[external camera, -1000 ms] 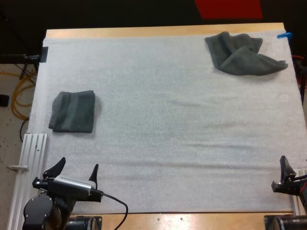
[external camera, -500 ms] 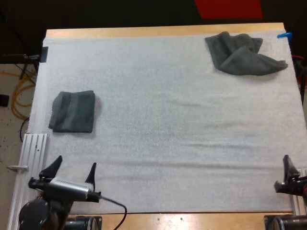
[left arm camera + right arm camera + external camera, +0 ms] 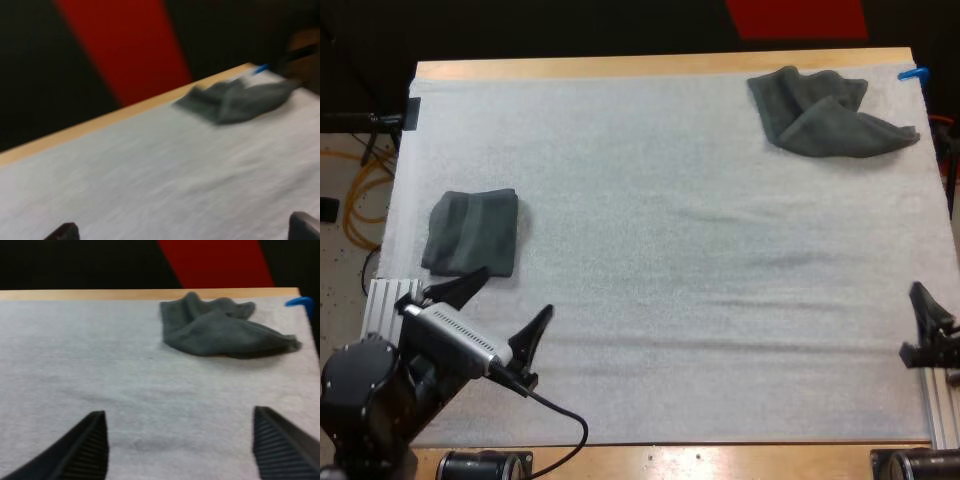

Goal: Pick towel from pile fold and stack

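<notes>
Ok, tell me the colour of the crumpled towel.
The crumpled towel is plain dark grey-green, shown best in the right wrist view.

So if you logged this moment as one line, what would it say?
left gripper: open, high above the table | right gripper: open, empty | crumpled towel: far right corner, untouched

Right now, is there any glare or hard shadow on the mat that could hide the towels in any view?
High view: even light, no glare on the mat, only faint grey creases across its middle; the folded towel and crumpled towel stand out dark against it. Right wrist view: the crumpled towel throws a thin shadow along its near edge. Left wrist view: no glare either.
</notes>
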Action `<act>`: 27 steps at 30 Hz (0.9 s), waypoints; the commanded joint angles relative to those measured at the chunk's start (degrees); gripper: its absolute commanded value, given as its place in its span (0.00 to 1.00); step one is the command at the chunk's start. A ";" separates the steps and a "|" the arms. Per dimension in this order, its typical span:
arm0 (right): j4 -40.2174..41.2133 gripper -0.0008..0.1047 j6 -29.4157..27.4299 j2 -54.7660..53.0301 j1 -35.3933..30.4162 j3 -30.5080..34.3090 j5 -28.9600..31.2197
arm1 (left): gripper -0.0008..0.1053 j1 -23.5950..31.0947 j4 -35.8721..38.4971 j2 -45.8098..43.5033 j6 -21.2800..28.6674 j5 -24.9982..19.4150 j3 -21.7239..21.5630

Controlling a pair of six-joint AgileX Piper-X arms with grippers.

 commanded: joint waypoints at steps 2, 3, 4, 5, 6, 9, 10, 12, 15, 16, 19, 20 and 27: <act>-1.96 0.66 -0.78 2.88 -0.14 -1.71 -2.68 | 0.74 -3.46 -1.43 2.07 -0.54 2.33 -1.88; -2.48 0.66 -0.78 3.75 -0.14 -2.04 -3.35 | 0.74 -4.35 -1.43 2.72 -0.54 2.49 -2.24; -3.51 0.66 -1.20 5.40 -0.14 -2.70 -4.23 | 0.74 -5.86 -1.43 3.94 -0.54 3.29 -2.79; -4.80 0.66 -1.81 7.19 -0.14 -3.35 -4.70 | 0.74 -7.30 -1.43 5.21 -0.54 3.97 -3.28; -5.26 0.66 -1.98 7.89 -0.14 -3.60 -4.74 | 0.74 -7.80 -1.43 5.81 -0.54 4.41 -3.50; -8.44 0.66 -1.99 13.01 -0.14 -5.47 -4.74 | 0.74 -10.24 -1.56 8.10 -0.54 4.68 -3.89; -9.24 0.66 -1.99 15.20 -0.14 -6.44 -4.74 | 0.74 -10.68 -1.74 8.72 -0.54 4.68 -3.88; -10.18 0.66 -1.99 18.84 -0.14 -7.80 -4.74 | 0.74 -11.06 -1.85 9.68 -0.54 4.68 -3.88; -11.48 0.66 -1.99 25.81 -0.14 -10.53 -4.33 | 0.74 -11.04 -1.97 10.56 -0.54 4.68 -3.88; -11.95 0.66 -1.99 28.85 -0.14 -11.83 -3.35 | 0.74 -11.04 -2.00 10.80 -0.54 4.68 -3.88; -12.27 0.66 -1.99 37.29 -0.14 -15.62 0.82 | 0.74 -11.04 -2.29 10.80 -0.54 4.68 -3.88; -12.27 0.66 -1.99 40.01 -0.14 -16.98 2.43 | 0.74 -11.04 -2.38 10.80 -0.54 4.68 -3.88; -12.27 0.66 0.39 56.45 -0.14 -26.25 6.91 | 0.74 -11.04 -2.35 10.80 -0.54 4.68 -3.88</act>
